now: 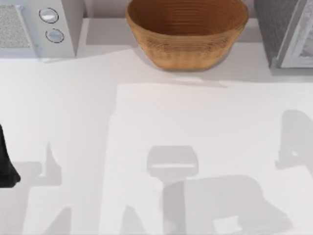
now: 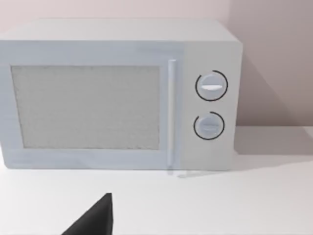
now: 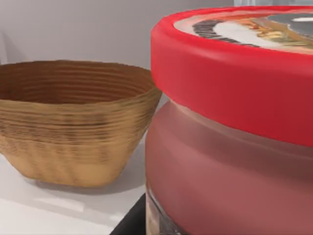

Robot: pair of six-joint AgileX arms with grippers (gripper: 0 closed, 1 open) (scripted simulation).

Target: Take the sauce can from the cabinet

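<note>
From above, the left arm (image 1: pixel 6 164) sat parked at the surface's (image 1: pixel 146 122) left edge, with a basket (image 1: pixel 187 32) at the back and lots of open room in front. Left wrist view faced a microwave (image 2: pixel 117 95); couldn't tell that claw's state. Right wrist view had the sauce can (image 3: pixel 234 132) right up close beside the basket; grip unclear. My guess: swinging out carelessly could clip the basket rim.

We find no words or numbers to read; the sauce can (image 3: pixel 234 122) lid bears a printed picture, its lettering illegible.
</note>
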